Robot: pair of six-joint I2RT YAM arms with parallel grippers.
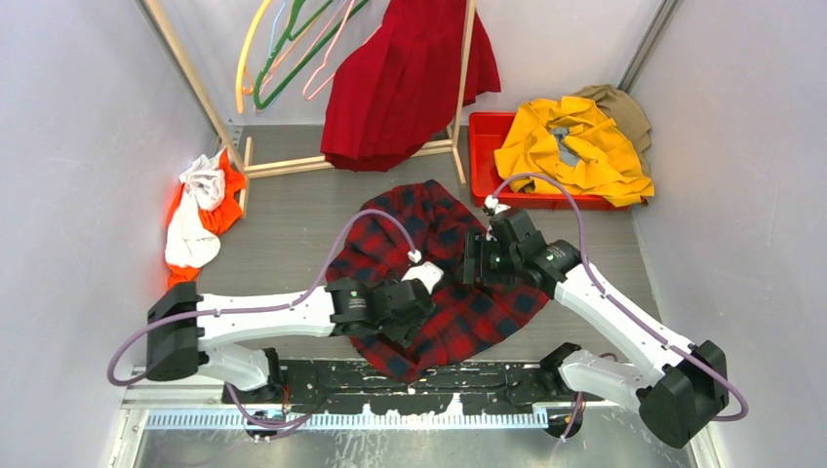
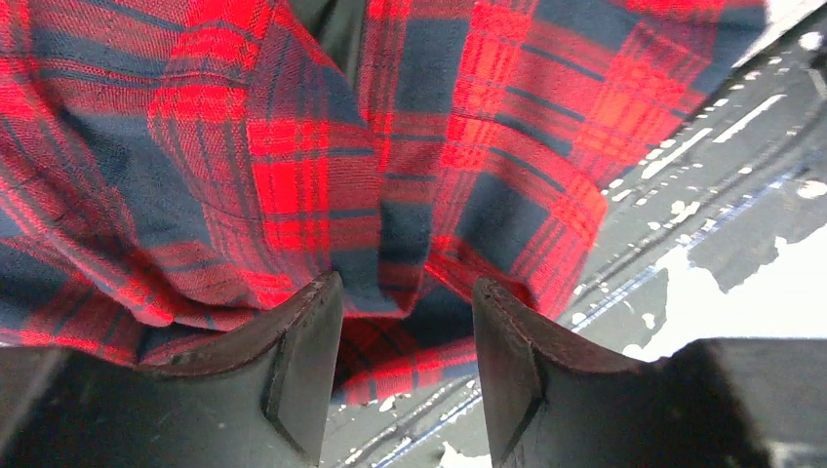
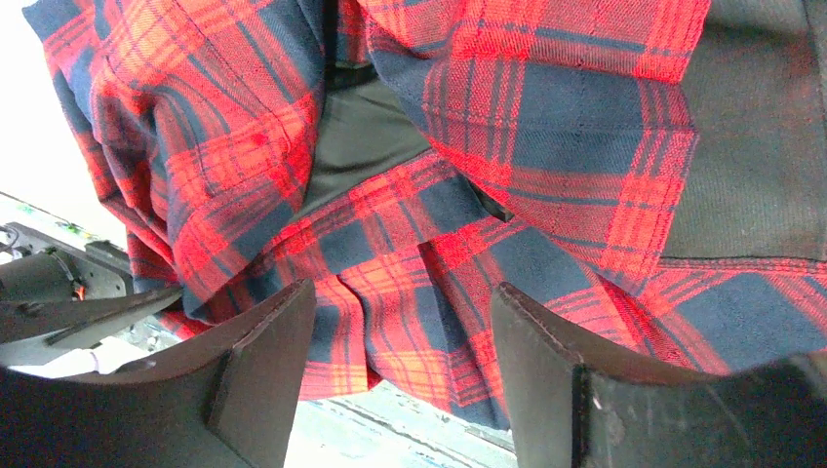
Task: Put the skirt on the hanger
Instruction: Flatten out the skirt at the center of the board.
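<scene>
Left gripper (image 2: 405,292) jaws spread over plaid shirt (image 2: 195,175), pinching nothing; right gripper (image 3: 402,292) the same, I note. Shirt on grey table (image 1: 283,224); skirt (image 1: 400,88) hangs on back rack (image 1: 464,97), hanger (image 1: 240,73) left of it.

Your left arm (image 1: 263,314) reaches from the lower left of the top view toward the middle, low and nearly level. Your right arm (image 1: 614,302) slants in from the lower right to meet it. The left gripper (image 2: 405,292) and right gripper (image 3: 400,297) face each other near centre frame, close but apart, each with its dark jaws standing parted
</scene>
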